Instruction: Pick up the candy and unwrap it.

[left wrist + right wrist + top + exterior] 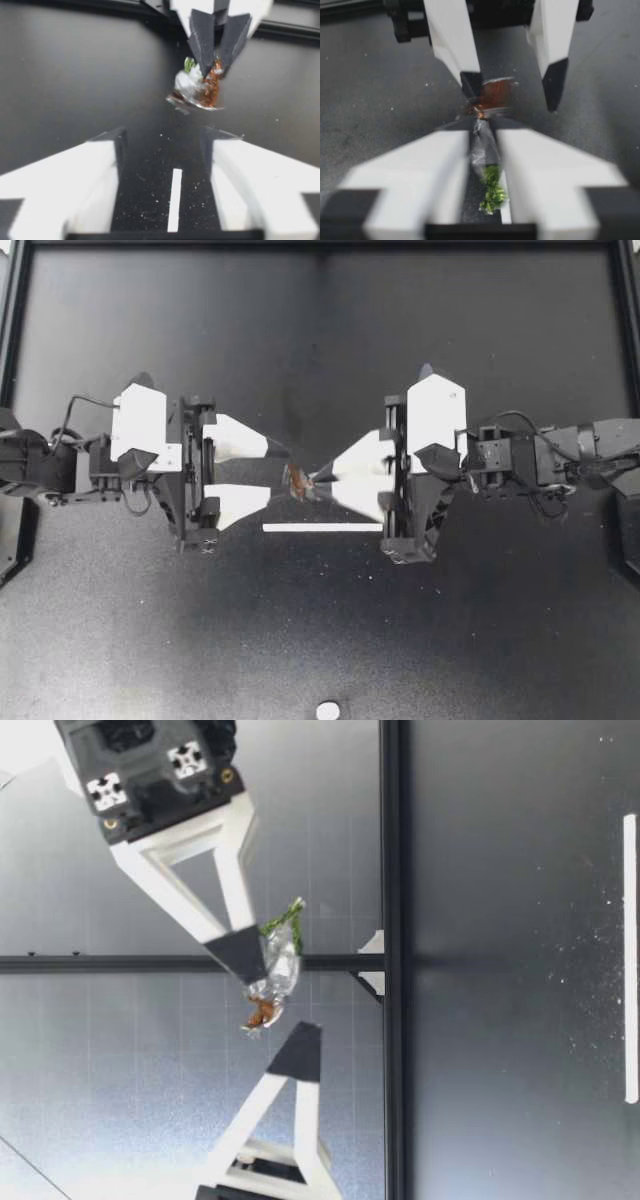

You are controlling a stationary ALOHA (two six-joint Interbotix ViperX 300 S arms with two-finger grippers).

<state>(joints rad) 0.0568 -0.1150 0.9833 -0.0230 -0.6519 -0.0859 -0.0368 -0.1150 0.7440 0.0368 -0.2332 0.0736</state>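
The candy (298,481), a brown sweet in a clear wrapper with a green twisted end, hangs above the dark table between both grippers. My right gripper (316,478) is opening around the wrapper; in the right wrist view the clear wrapper (485,150) is between its fingers (445,165) and the green tail lies behind them. My left gripper (278,475) is open, its tips just short of the brown end. In the left wrist view the candy (197,87) hangs ahead of the open left fingers (107,160). The low view shows the candy (272,970) well above the table.
A thin white strip (322,527) lies on the table just in front of the grippers. A small white round thing (327,710) sits at the front edge. A black frame (320,244) borders the table at the back and sides.
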